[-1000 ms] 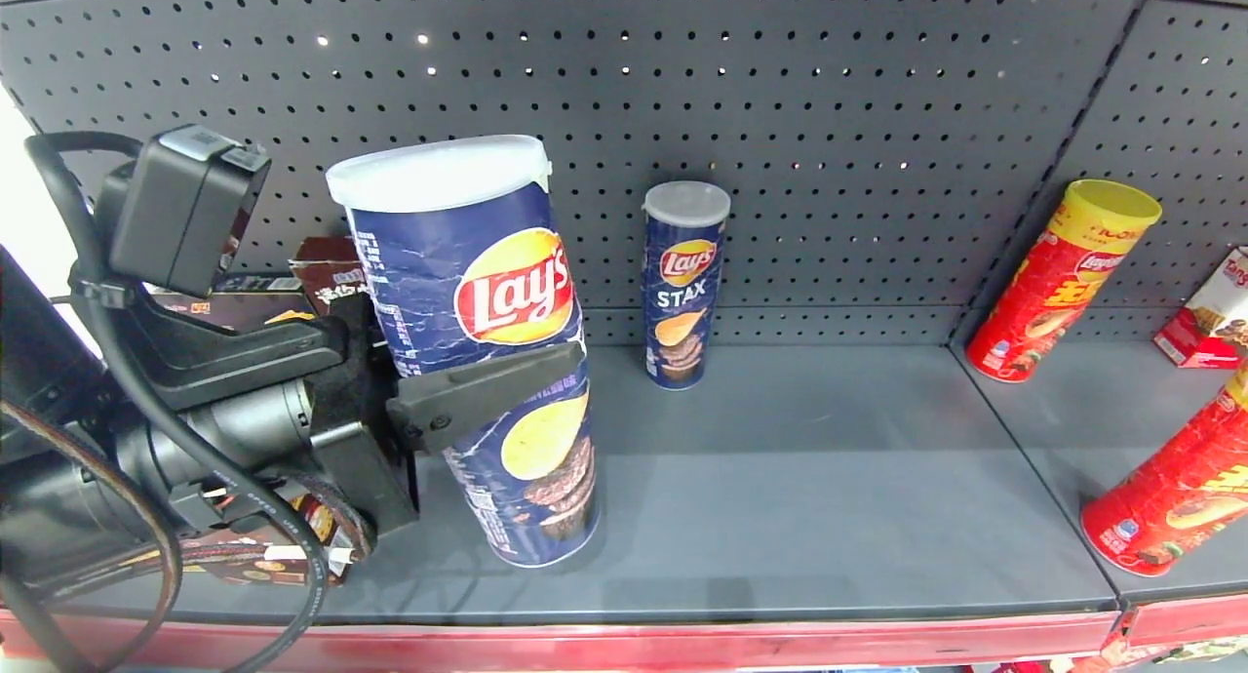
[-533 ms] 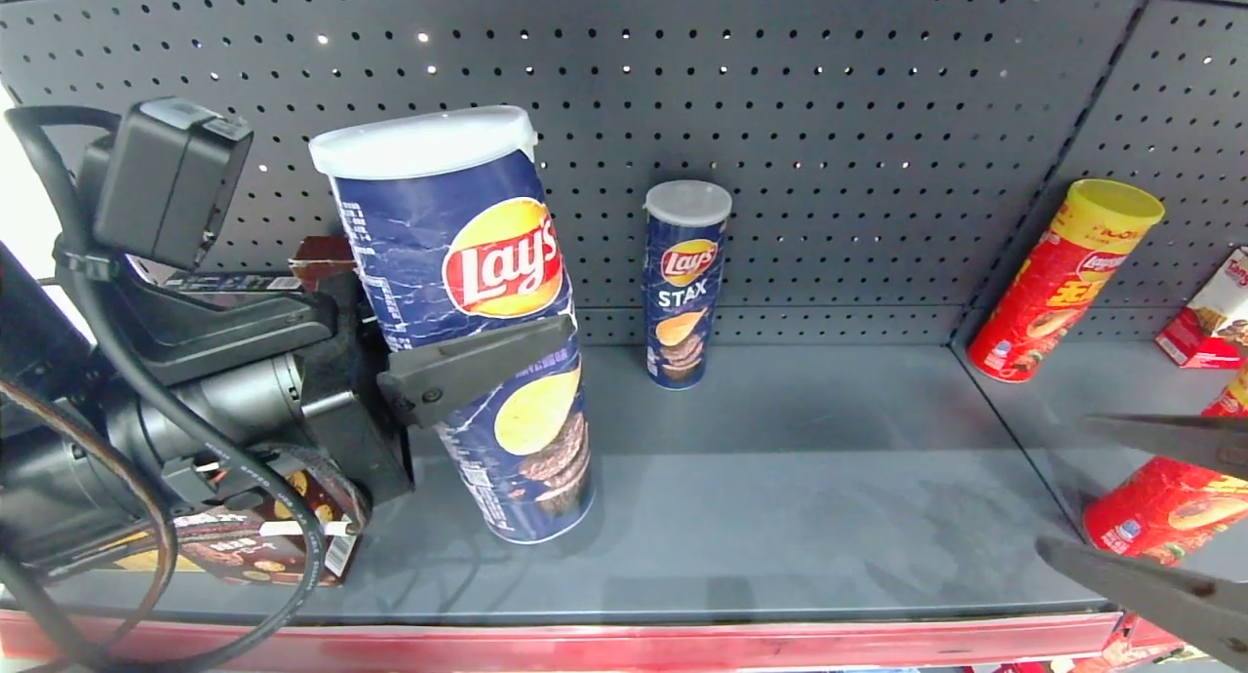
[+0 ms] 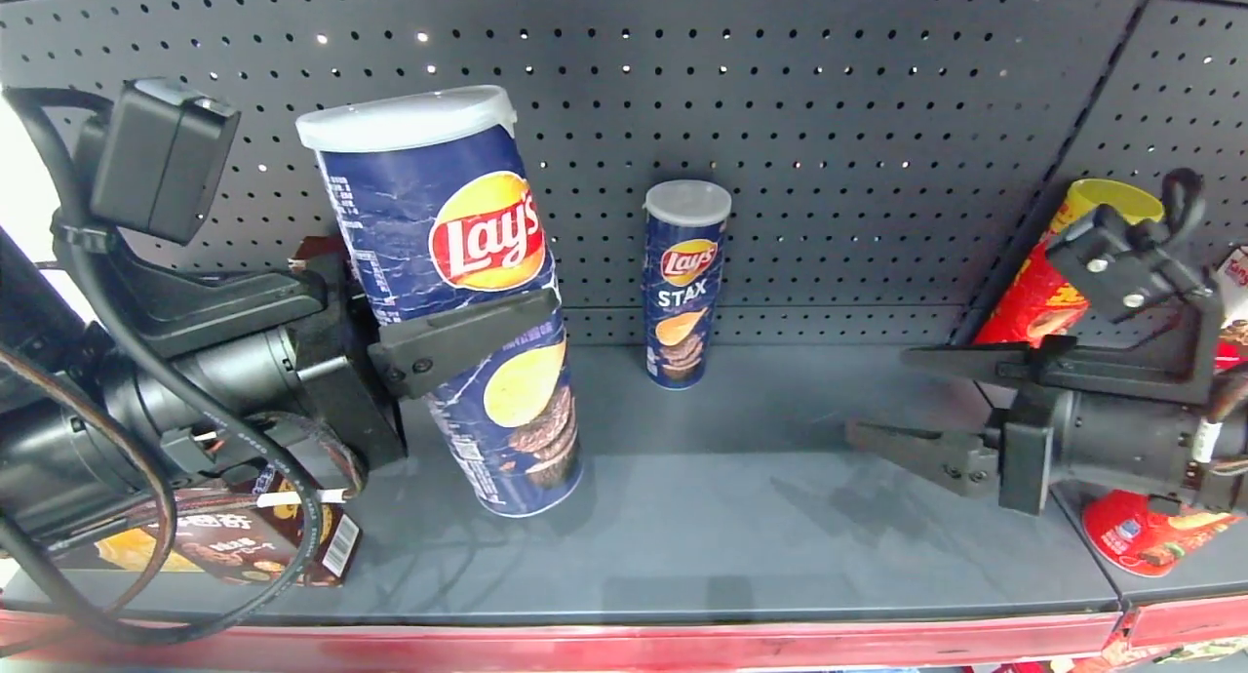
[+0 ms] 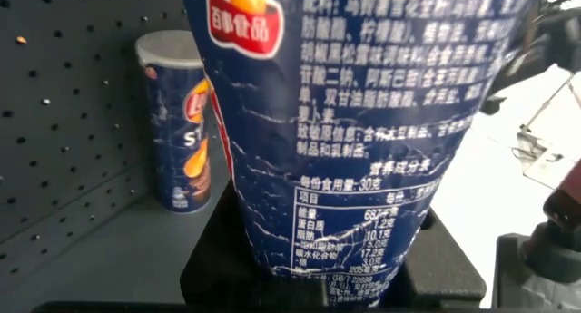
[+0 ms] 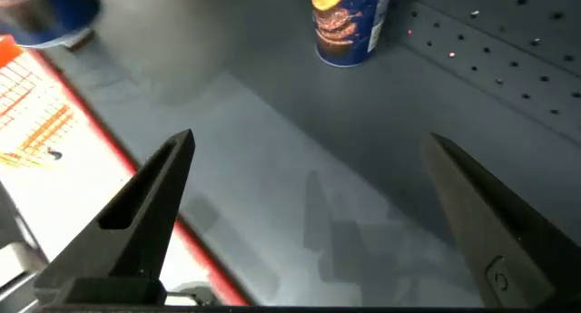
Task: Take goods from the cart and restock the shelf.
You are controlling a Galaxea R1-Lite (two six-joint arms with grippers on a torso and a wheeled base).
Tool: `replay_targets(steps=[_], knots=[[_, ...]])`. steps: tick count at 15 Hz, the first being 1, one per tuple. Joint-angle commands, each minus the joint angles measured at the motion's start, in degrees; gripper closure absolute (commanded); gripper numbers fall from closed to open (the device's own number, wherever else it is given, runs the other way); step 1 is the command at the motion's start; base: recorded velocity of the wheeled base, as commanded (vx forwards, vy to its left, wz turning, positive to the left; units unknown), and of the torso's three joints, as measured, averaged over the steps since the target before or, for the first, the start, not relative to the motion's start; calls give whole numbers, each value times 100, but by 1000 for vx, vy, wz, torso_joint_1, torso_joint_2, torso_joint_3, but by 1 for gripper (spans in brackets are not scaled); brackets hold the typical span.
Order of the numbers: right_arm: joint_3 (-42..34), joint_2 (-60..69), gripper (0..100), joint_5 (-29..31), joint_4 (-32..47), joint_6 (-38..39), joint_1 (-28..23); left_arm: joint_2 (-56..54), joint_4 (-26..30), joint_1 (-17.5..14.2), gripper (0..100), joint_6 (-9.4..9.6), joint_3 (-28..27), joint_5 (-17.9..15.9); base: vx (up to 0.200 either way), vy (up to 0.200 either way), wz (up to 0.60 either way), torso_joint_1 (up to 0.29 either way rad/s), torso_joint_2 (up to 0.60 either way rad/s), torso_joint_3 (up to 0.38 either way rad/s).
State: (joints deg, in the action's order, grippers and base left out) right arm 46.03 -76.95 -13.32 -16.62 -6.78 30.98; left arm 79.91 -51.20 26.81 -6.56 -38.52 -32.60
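Left gripper (image 3: 487, 327) sits at left of the head view, jaws clamped on the big blue chip can (image 3: 458, 263) about mid-height, one dark finger (image 3: 468, 336) crossing the can's front. Can is tilted, white lid toward upper left of frame, base low over the grey shelf (image 3: 780, 517) at lower centre (cannot tell if the base touches the board). In the left wrist view the same can (image 4: 354, 122) is close up, printed side facing the camera. A small blue chip can (image 3: 684, 283) stands upright at the back of the shelf, centre frame, just in front of the pegboard (image 3: 829, 98), well apart from the big can; also seen in the left wrist view (image 4: 177, 141) and the right wrist view (image 5: 349, 23). Right gripper (image 3: 876, 392) is at right of frame above the shelf, jaws wide apart and holding nothing, same in its wrist view (image 5: 310, 141). Behind it a red chip can (image 3: 1024, 302) leans at upper right, another red can (image 3: 1141, 536) at lower right. A brown box (image 3: 224, 551) lies at lower left under the left arm.
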Motion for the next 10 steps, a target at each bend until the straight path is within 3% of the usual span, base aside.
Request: replay_targets(steps=[1, 3, 5, 8, 10], knots=[[187, -611, 0, -4, -87, -8, 5, 42, -4, -62, 100, -12, -50, -1, 0, 0, 0, 0, 0, 0], [310, -1314, 0, -21, -1081, 19, -57, 86, -4, -70, 100, -82, -252, 17, 0, 0, 0, 0, 0, 0], [574, -1912, 0, -478, -1722, -17, -338, 157, -4, -79, 100, -109, -314, 34, 0, 0, 0, 0, 0, 0], [1286, -2492, 0, -1155, -2039, -43, -637, 297, 5, -79, 100, -118, -454, 43, 0, 0, 0, 0, 0, 0], [1576, -2755, 0, -1928, -2197, -184, -909, 420, -4, -70, 100, -118, -534, 34, 0, 0, 0, 0, 0, 0]])
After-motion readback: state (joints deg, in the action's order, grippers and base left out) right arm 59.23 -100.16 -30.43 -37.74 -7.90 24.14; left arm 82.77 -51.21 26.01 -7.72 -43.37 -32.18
